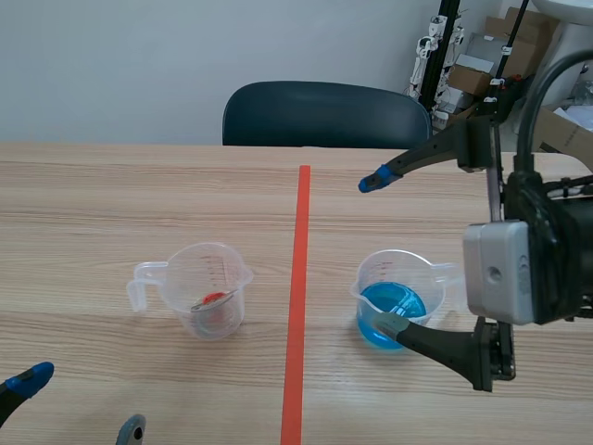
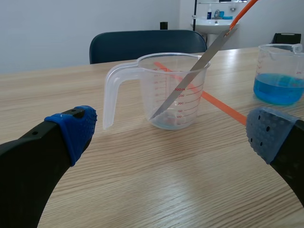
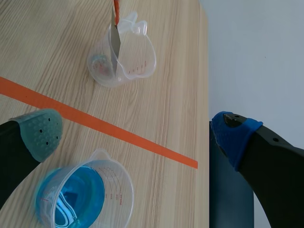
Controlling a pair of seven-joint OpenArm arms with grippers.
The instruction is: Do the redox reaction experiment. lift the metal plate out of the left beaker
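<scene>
The left beaker point(image 1: 206, 289) is a clear plastic measuring jug on the wooden table, left of the orange-red tape line. A grey metal plate point(image 2: 192, 76) with an orange-red top leans inside it, its lower end on the jug's bottom; the same metal plate point(image 3: 114, 40) shows in the right wrist view, and the jug point(image 2: 164, 90) stands ahead of my left gripper. My left gripper point(image 2: 171, 133) is open, low near the table's front edge, well short of the jug. My right gripper point(image 1: 384, 252) is open, raised above the right beaker point(image 1: 397, 298) of blue liquid.
A dark blue chair point(image 1: 324, 115) stands at the table's far edge. Boxes and equipment point(image 1: 482, 65) sit behind it at the back right. The blue-liquid beaker point(image 3: 83, 194) lies under my right gripper.
</scene>
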